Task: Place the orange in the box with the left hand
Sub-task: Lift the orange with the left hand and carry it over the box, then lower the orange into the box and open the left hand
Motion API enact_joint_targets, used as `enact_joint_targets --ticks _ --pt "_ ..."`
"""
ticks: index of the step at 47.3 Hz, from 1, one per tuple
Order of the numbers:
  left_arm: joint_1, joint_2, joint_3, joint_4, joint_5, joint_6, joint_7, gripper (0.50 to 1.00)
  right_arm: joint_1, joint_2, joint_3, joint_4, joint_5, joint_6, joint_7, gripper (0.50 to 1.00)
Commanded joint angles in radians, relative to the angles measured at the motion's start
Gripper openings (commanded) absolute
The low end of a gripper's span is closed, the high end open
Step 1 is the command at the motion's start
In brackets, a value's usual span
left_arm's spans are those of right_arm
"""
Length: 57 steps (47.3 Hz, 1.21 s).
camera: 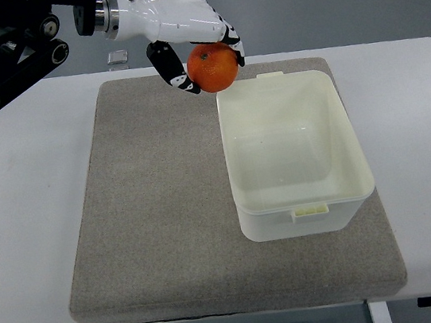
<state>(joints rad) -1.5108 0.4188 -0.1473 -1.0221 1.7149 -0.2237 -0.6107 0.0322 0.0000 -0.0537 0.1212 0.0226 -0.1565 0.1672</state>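
Note:
My left hand reaches in from the upper left, white with black finger joints. Its fingers are curled around an orange, held in the air above the grey mat. The orange hangs just beyond the far left corner of the cream plastic box. That box sits open and empty on the right part of the mat, with a small tab on its near rim. My right arm does not show.
A grey felt mat covers the middle of the white table. A small metal piece is just beyond the table's far edge. The table's near edge runs along the bottom.

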Motion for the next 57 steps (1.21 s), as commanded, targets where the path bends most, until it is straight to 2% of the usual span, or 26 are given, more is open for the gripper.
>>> enact_joint_targets --ticks 1,13,41,57 --pt "0.003 -0.020 -0.002 -0.021 0.000 0.000 0.000 0.500 0.000 0.000 0.000 0.000 0.000 0.000 0.000 0.926" --pt "0.020 -0.048 0.000 -0.082 0.008 0.000 0.000 0.500 0.000 0.000 0.000 0.000 0.000 0.000 0.000 0.926" --pt "0.116 -0.110 0.012 -0.087 0.029 -0.005 0.000 0.500 0.000 0.000 0.000 0.000 0.000 0.000 0.000 0.926" --pt "0.118 -0.110 -0.003 -0.084 0.022 0.003 0.000 0.500 0.000 0.000 0.000 0.000 -0.001 0.000 0.000 0.926"
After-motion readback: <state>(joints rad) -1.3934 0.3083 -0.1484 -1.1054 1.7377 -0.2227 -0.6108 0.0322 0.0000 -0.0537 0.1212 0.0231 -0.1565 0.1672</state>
